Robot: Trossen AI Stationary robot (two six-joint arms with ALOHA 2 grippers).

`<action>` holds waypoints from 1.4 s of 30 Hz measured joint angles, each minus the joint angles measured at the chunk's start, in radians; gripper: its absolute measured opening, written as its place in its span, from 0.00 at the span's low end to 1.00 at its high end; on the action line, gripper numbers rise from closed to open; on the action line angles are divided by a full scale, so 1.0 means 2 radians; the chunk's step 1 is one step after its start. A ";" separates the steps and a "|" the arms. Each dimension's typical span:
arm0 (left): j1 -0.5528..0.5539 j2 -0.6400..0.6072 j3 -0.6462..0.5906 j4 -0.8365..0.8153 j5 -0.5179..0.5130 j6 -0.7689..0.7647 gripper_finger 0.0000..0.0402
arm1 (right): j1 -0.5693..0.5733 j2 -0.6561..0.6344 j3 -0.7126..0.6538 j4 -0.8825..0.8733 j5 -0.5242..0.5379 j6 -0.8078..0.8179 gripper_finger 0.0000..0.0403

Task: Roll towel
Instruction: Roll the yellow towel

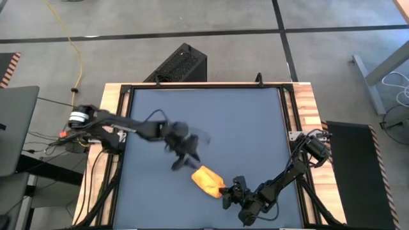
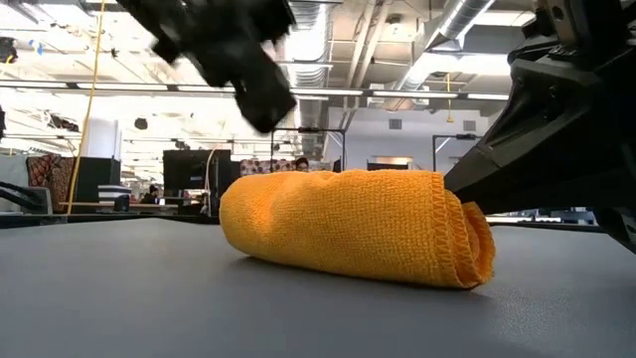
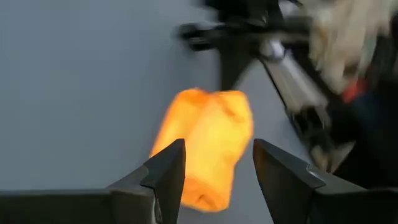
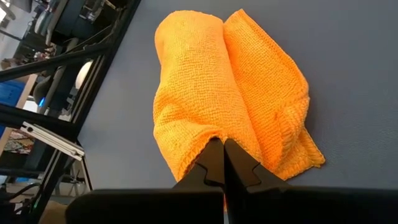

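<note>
Left gripper (image 1: pixel 182 153) is up off the mat (image 1: pixel 204 115), fingers spread and empty, just up-left of the towel (image 1: pixel 207 180) in the high view; its wrist view looks down on the roll framed between its two fingers, no contact. Towel is already a short fat roll near the front edge of the mat, right of centre, long axis running diagonally from upper-left to lower-right toward the right arm. Right gripper (image 1: pixel 229 191) is at the roll's lower-right end, fingers pressed together with the tips against the cloth's end fold (image 4: pixel 214 134); can't tell if any fabric is actually pinched. Right arm is clearly nearer, so I'd guess any final tuck or release falls to it.
</note>
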 joint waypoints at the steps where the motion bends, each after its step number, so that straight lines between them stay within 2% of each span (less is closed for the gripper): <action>1: -0.022 -0.010 0.000 -0.004 -0.022 0.044 0.44 | 0.000 0.000 0.000 0.000 0.000 -0.001 0.03; 3: -0.068 -0.019 0.000 -0.008 -0.073 0.129 0.43 | 0.000 0.000 0.000 0.000 0.001 -0.002 0.03; 6: -0.134 -0.020 0.000 -0.008 -0.189 0.228 0.43 | 0.000 0.000 0.000 0.000 0.001 -0.002 0.03; 9: -0.181 -0.011 0.000 -0.010 -0.291 0.305 0.43 | 0.000 0.000 0.000 0.000 0.002 -0.002 0.03; 11: -0.198 -0.005 0.000 -0.019 -0.326 0.334 0.43 | 0.000 0.000 0.000 0.001 0.002 -0.002 0.03; 20: -0.209 0.049 0.000 -0.050 -0.345 0.379 0.43 | -0.001 0.000 0.000 0.000 0.003 -0.002 0.03; 27: -0.230 0.071 0.000 -0.044 -0.439 0.469 0.43 | -0.002 0.000 0.000 0.001 0.003 -0.001 0.03; 31: -0.235 0.071 0.000 -0.034 -0.446 0.508 0.43 | -0.002 0.000 0.000 0.001 0.003 -0.001 0.03; 39: -0.233 0.070 0.000 -0.004 -0.432 0.491 0.43 | -0.003 0.000 0.000 0.001 0.003 0.000 0.03; 42: -0.233 0.091 0.008 0.001 -0.427 0.475 0.43 | -0.005 0.000 0.000 0.000 0.003 0.000 0.03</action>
